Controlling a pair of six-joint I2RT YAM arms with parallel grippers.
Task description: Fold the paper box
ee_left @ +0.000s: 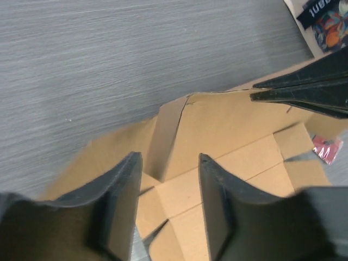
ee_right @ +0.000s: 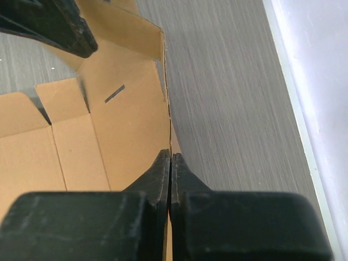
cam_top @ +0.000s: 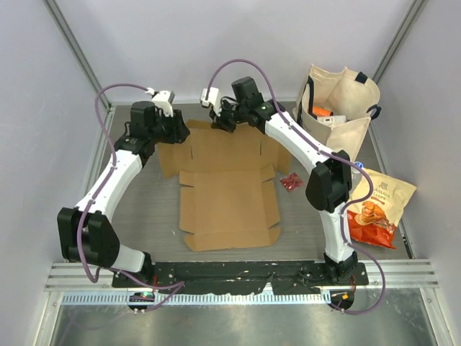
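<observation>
Cardboard of the paper box lies flat on the tabletop left of the tote bag, far flap pinched upright in the closed right hand, so the open left hand should likely press squarely along that crease.

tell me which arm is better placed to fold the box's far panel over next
Right, probably. The right gripper is shut on the raised far edge of the paper box, so it can swing that panel. The left gripper is open above the box, gripping nothing.
</observation>
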